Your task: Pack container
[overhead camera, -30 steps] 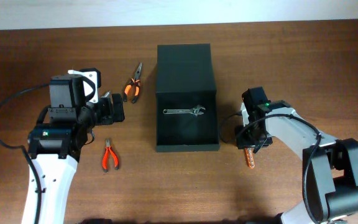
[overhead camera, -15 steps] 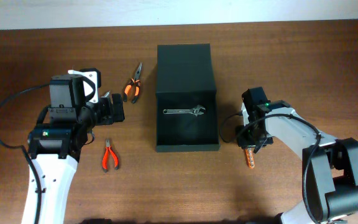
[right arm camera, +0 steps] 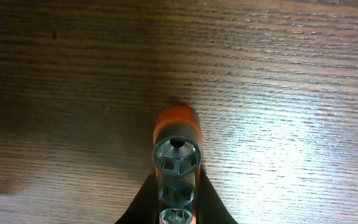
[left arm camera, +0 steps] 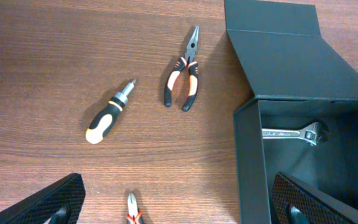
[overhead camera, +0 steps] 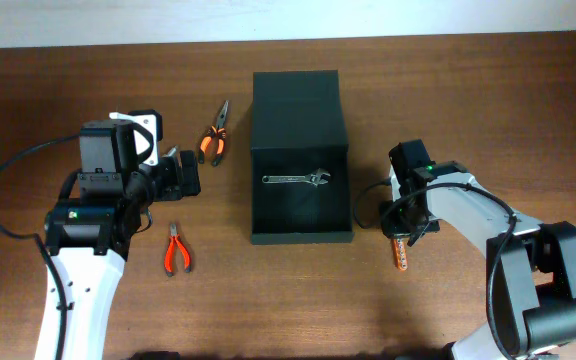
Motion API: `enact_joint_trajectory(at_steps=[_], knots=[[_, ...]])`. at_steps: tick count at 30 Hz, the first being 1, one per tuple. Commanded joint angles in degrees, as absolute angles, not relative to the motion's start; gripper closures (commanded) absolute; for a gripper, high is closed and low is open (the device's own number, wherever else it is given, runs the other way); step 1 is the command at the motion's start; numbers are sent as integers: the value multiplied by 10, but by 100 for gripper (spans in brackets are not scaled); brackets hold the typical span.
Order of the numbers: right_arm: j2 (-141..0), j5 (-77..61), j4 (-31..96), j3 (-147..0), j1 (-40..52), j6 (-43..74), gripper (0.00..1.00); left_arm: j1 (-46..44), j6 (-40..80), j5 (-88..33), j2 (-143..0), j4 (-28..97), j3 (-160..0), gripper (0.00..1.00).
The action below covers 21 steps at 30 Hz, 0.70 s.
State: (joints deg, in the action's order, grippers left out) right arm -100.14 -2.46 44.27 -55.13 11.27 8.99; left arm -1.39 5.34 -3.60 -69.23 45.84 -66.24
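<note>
The black container (overhead camera: 300, 100) stands open at the table's centre with its flap lid lying flat behind it. It also shows in the left wrist view (left arm camera: 303, 68). A silver adjustable wrench (overhead camera: 298, 179) lies inside it. My right gripper (overhead camera: 399, 226) is just right of the container and shut on an orange socket rail (overhead camera: 401, 257). The right wrist view shows the rail (right arm camera: 174, 124) and its sockets clamped between my fingers (right arm camera: 177, 208), low over the wood. My left gripper (overhead camera: 184, 177) is open and empty, left of the container.
Orange-black needle-nose pliers (overhead camera: 214, 141) lie left of the lid. Small red cutters (overhead camera: 176, 250) lie in front of my left gripper. A black-and-yellow stubby screwdriver (left arm camera: 109, 111) shows in the left wrist view, hidden under the left arm from overhead.
</note>
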Motion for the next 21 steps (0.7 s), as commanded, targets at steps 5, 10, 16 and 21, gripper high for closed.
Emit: enact_joint_trajectory(at_steps=[5,10,16,21], knots=[[-1006,-23,442,-552,116,95,89,-16,42,-32,-693,457,-672,1],[-974,-23,462,-582,116,95,88,-16,42,-32,-693,457,-672,1],[-922,-23,511,-650,116,95,88,-16,42,-32,-693,458,-672,1],[-877,-27,547,-708,116,88,91,-16,42,-32,-693,457,-672,1]])
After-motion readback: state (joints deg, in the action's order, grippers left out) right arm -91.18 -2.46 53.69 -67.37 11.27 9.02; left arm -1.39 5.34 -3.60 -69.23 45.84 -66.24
